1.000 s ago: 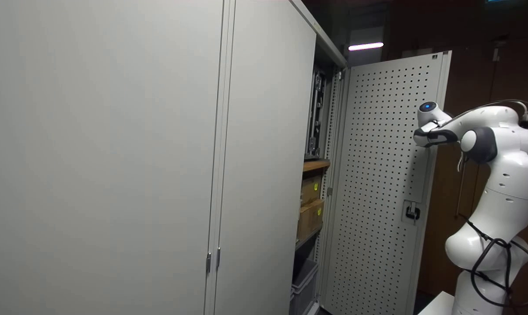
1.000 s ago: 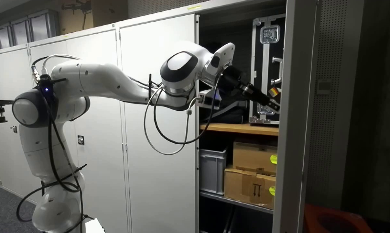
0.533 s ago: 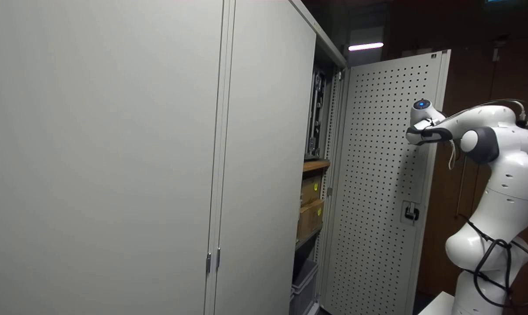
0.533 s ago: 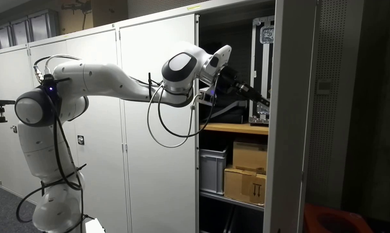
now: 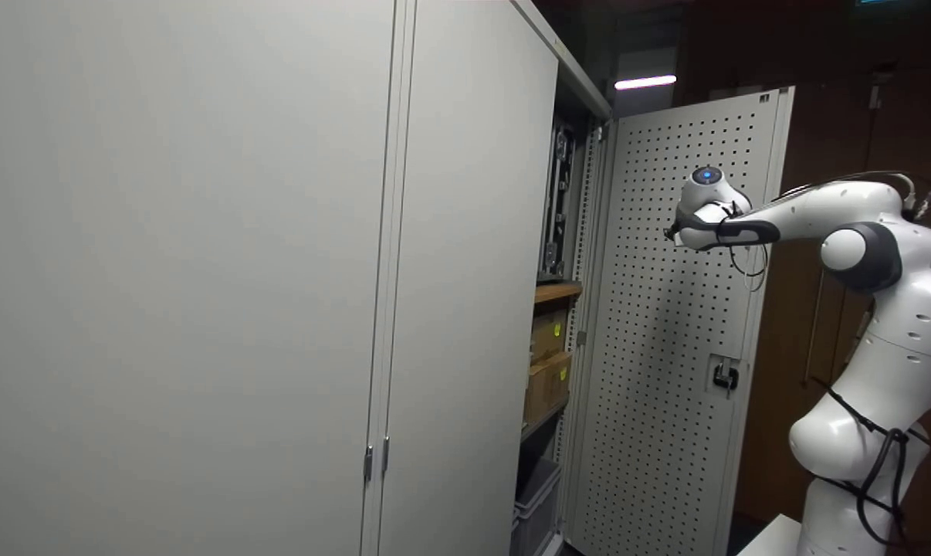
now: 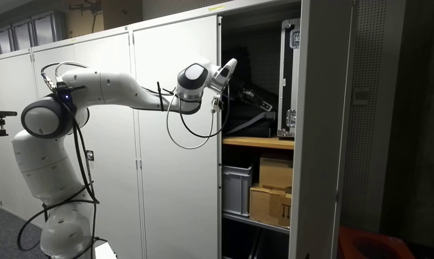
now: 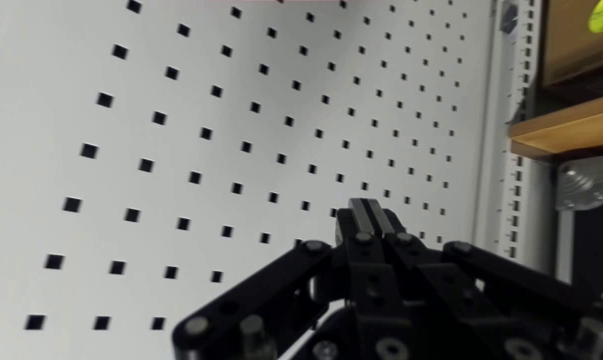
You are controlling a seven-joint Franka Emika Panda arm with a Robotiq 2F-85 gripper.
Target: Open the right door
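Observation:
The right door (image 5: 651, 232) is light grey with a perforated inner face and stands swung open. In an exterior view it shows nearly edge-on, its plain outer side (image 6: 323, 144) visible. Its dark latch (image 5: 726, 376) sits at mid-height near the free edge. My gripper (image 6: 266, 107) is in front of the open compartment, to the left of the door's edge and apart from it there. In the wrist view the gripper (image 7: 365, 202) has its jaws closed together with nothing between them, and the door's perforated inner face (image 7: 131, 240) fills the background. In an exterior view the arm's wrist hides the gripper.
The open cabinet holds a black flight case (image 6: 288, 82), a wooden shelf (image 6: 260, 142), cardboard boxes (image 6: 269, 207) and a grey bin (image 6: 236, 190). A closed grey door (image 6: 177, 154) stands left of the opening. An orange object (image 6: 375, 242) lies at lower right.
My gripper has moved left, away from the door. The door's free edge has shifted left in an exterior view and covers more of the compartment. The arm has folded back somewhat.

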